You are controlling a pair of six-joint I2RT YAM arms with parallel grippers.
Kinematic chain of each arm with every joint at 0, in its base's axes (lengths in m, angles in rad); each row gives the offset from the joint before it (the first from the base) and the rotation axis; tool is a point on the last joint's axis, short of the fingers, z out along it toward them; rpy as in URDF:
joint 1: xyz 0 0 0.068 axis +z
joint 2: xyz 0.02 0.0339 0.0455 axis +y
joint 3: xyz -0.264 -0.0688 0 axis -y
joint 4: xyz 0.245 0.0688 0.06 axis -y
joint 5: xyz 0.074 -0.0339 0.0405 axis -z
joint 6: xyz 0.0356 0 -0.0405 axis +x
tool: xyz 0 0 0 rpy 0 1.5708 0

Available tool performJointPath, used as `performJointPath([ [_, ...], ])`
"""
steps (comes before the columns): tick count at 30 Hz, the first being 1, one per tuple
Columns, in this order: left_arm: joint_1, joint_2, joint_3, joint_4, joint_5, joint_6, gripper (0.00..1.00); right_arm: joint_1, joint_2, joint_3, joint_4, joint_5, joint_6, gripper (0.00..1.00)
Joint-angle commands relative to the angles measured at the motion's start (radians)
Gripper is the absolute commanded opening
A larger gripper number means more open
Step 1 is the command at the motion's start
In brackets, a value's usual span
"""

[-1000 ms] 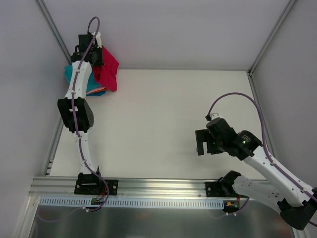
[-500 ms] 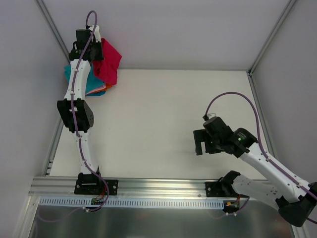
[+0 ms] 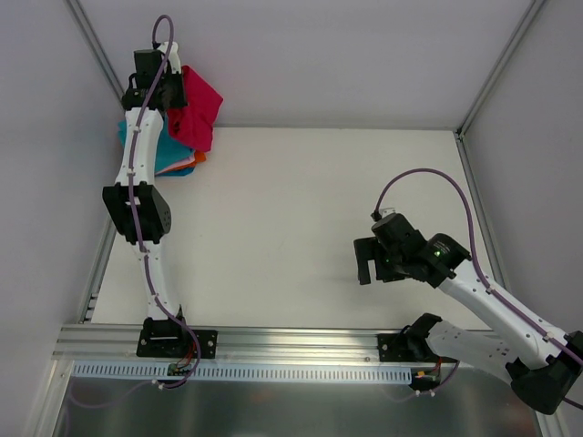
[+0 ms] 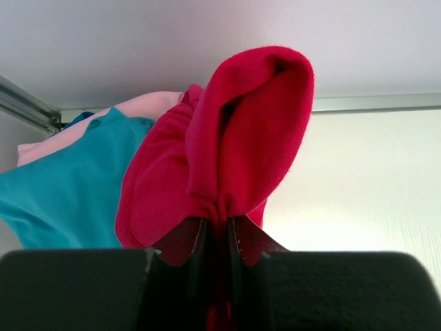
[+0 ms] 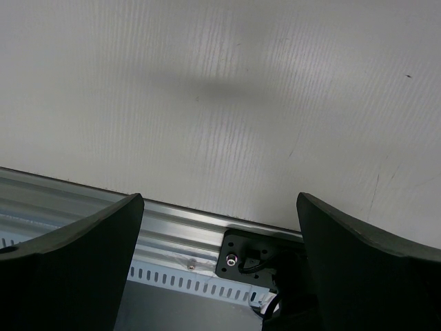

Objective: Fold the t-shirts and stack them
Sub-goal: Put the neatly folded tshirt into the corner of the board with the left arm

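Left end effector (image 4: 215,238) clamped tight on a bunched fold of the bright red soft cloth t-shirt (image 3: 193,111), held aloft at the far left corner of the white table (image 3: 301,218). Red cloth drooping in a rounded loop from the pinch, hanging above and just beside the pile. Below it, a teal cloth t-shirt (image 4: 65,186) spread over a pale pink cloth shirt (image 4: 148,105), with a sliver of orange cloth (image 3: 197,158) at the pile's edge, possibly another shirt, too little shown to tell. Right end effector (image 5: 219,227) spread wide with nothing between the fingers, hovering over bare table near the aluminium rail (image 5: 179,221) at the near edge, well apart from the shirts.
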Motion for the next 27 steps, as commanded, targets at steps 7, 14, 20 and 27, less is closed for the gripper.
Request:
performJointPath([
  [7, 0.083, -0.145, -0.027, 0.030, 0.000, -0.007, 0.00, -0.013, -0.013, -0.016, 0.000, 0.008, 0.005, 1.00],
  [14, 0.123, -0.159, -0.104, 0.040, 0.000, -0.016, 0.00, -0.015, 0.001, -0.005, -0.007, 0.003, -0.007, 0.99],
  [20, 0.132, -0.129, -0.113, 0.026, 0.029, -0.055, 0.00, -0.018, 0.010, 0.001, -0.014, 0.008, -0.012, 1.00],
  [27, 0.132, -0.115, -0.048, 0.011, 0.029, -0.062, 0.00, -0.019, 0.028, 0.004, 0.002, -0.007, -0.006, 1.00],
])
